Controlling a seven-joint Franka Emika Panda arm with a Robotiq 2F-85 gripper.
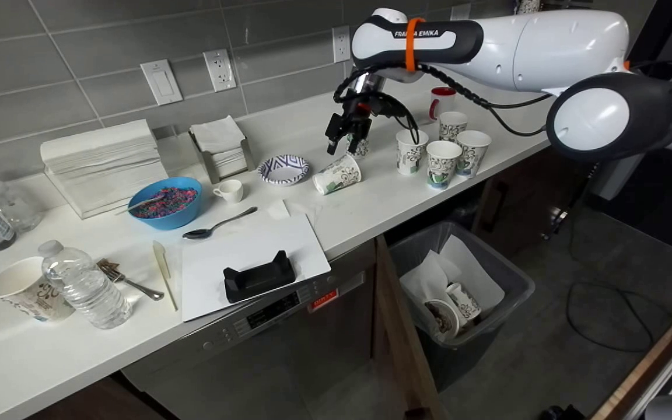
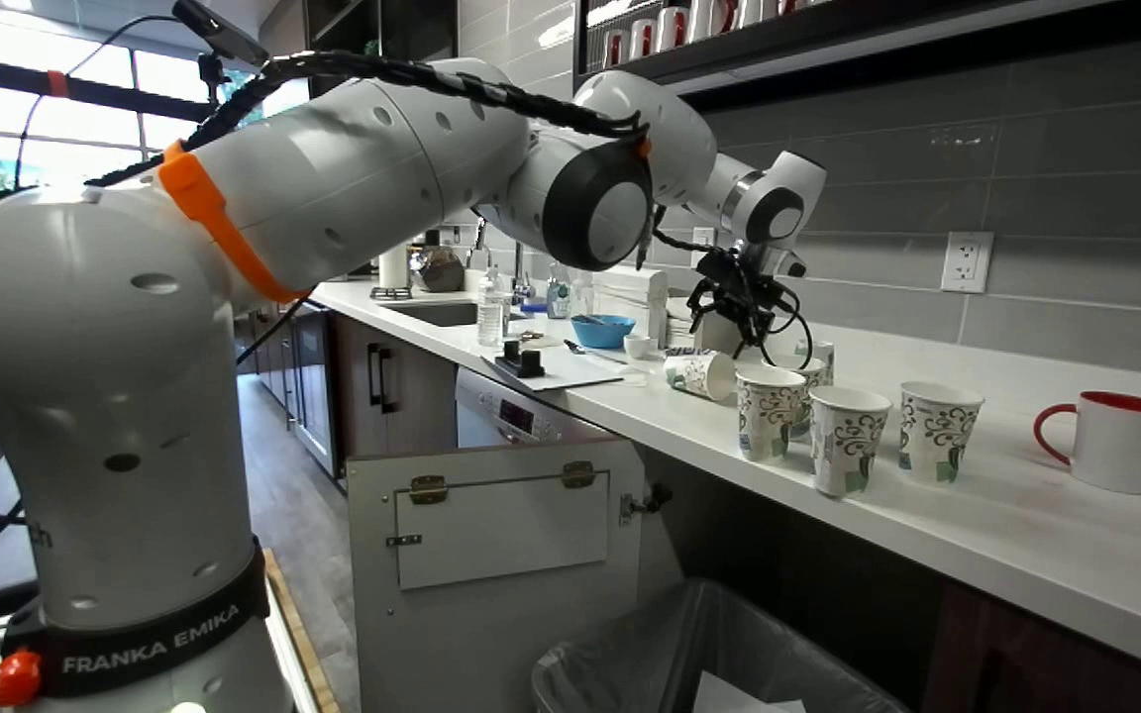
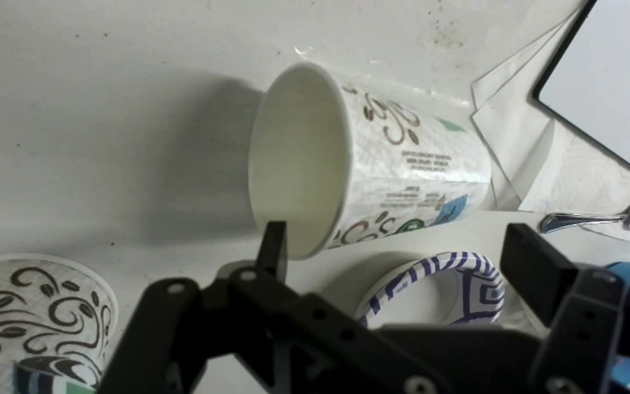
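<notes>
Wrist view, tipped cup [image 3: 369,161]: at frame centre, lying on its side, opening leftward.
Gripper [image 3: 405,254]: spread wide, pinching nothing; near the cup's mouth, touching or not hard to tell. Seemingly in position, with nothing grasped or lifted yet.
Cup wall [image 3: 413,164]: smooth, paper-like, tapered, brown-scrolled.
Bowl [image 3: 432,298]: lower centre, round, shallow, purple-patterned.
Spoon [image 3: 610,219]: right edge, shiny metal.

The tapered white paper cup [image 3: 416,158] looks smooth and nearly matt; the black two-fingered gripper [image 3: 397,234] is matt, its round bolt heads [image 3: 420,384] shiny metal; the slender silver metal spoon [image 1: 210,230] is glossy; the round blue plastic-looking bowl [image 1: 177,220] is smooth; the clear cylindrical plastic bottle [image 1: 88,286] is shiny and ridged.
</notes>
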